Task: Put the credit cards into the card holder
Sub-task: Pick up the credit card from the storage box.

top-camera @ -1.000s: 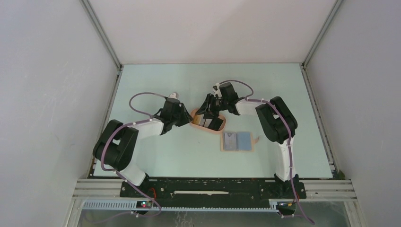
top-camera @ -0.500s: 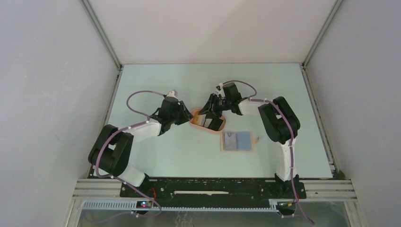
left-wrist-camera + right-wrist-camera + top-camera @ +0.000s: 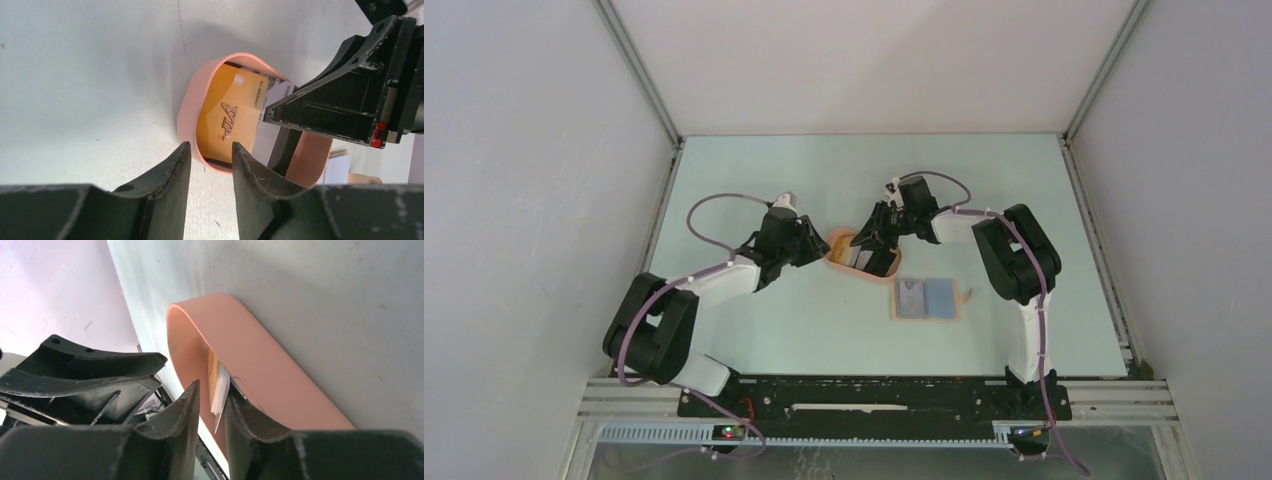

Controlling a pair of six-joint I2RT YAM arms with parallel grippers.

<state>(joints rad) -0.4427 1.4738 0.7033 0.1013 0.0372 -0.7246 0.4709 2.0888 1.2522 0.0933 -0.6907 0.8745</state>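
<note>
Shows, against a second ago, the left arm [image 3: 679,300] with its elbow swung further out to the left and nearer the base rail, yet keeps the left gripper [image 3: 819,245] at the left end of the tray [image 3: 876,276]. Shows the right arm [image 3: 1014,265] barely shifted, with the right gripper [image 3: 862,250] down inside the tray and its jaws drawn narrower than before. Leaves the card holder [image 3: 926,298] where it lay.

Sets everything on a matte, pale-green table [image 3: 754,330] with faint specks. Gives the tray as a smooth peach-orange oval with a low upright wall. Lays the card holder open and flat, tan at the edges, grey and blue within, with a small tab on its right side. Stands the credit cards [image 3: 220,387] in the tray as thin, stiff rectangles: a glossy yellow-orange card [image 3: 225,117] embossed "VIP", and a white card [image 3: 276,92] with printed digits partly under it.

Puts the cards' upper edges between the right gripper's dark, scuffed fingers, with a sliver of light left on one side of the stack, so not yet pinched. Holds the left gripper's fingers partly apart and empty, with the tray's near rim showing in the gap; cannot tell whether touching. Places the card holder just right of the tray, apart from both grippers.
</note>
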